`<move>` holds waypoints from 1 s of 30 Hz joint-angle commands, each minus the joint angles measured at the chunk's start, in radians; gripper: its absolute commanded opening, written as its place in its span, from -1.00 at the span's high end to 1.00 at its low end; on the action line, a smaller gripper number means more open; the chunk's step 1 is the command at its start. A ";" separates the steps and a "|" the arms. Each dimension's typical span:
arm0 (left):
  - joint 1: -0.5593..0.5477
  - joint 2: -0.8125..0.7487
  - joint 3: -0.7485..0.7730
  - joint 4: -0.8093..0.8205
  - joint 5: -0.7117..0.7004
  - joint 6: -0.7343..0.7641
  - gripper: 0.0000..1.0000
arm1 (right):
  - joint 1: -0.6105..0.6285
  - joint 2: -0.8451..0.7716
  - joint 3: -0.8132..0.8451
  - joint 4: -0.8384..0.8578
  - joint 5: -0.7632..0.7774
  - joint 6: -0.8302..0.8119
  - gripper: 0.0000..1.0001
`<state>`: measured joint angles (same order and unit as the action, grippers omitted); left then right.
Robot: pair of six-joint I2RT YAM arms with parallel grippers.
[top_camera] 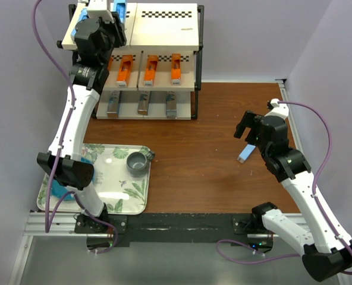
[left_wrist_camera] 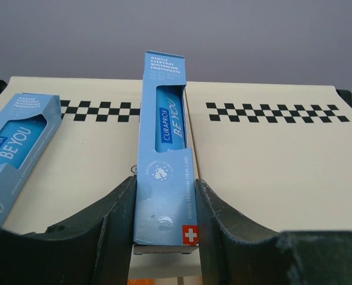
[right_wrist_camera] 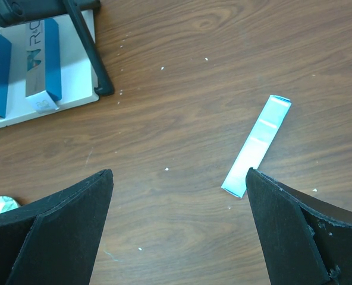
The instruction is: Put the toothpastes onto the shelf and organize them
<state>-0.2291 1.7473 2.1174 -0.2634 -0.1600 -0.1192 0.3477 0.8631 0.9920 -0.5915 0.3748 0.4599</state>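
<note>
My left gripper [left_wrist_camera: 165,181] is shut on the near end of a light blue toothpaste box [left_wrist_camera: 164,172]. The box lies lengthwise over the top board of the shelf [left_wrist_camera: 271,160], along the seam between its two boards. A second light blue box [left_wrist_camera: 15,148] lies on that board to the left. In the top view, four orange boxes [top_camera: 150,68] sit on the middle tier and three dark metallic boxes [top_camera: 143,104] on the bottom tier. My right gripper [right_wrist_camera: 179,172] hangs open over the table. One light blue box [right_wrist_camera: 258,145] lies flat just beside its right finger.
A leaf-patterned tray [top_camera: 113,193] sits at the near left with a grey cup [top_camera: 137,162] on it. Blue items on the tray are partly hidden behind the left arm. A purple wall closes the right side of the wooden table [top_camera: 211,178].
</note>
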 commanded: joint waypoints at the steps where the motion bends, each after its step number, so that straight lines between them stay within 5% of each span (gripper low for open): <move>1: 0.011 0.015 0.044 0.027 0.024 -0.037 0.79 | 0.002 -0.004 -0.013 -0.004 0.033 -0.023 -0.96; 13: 0.027 0.038 0.042 0.032 0.020 -0.026 0.46 | 0.000 0.005 -0.010 -0.010 0.036 -0.024 -0.97; 30: 0.027 -0.005 0.024 0.035 0.042 -0.053 -0.28 | 0.000 0.013 -0.010 -0.008 0.027 -0.029 -0.97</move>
<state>-0.2096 1.7824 2.1189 -0.2638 -0.1345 -0.1516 0.3477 0.8780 0.9771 -0.6064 0.3836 0.4500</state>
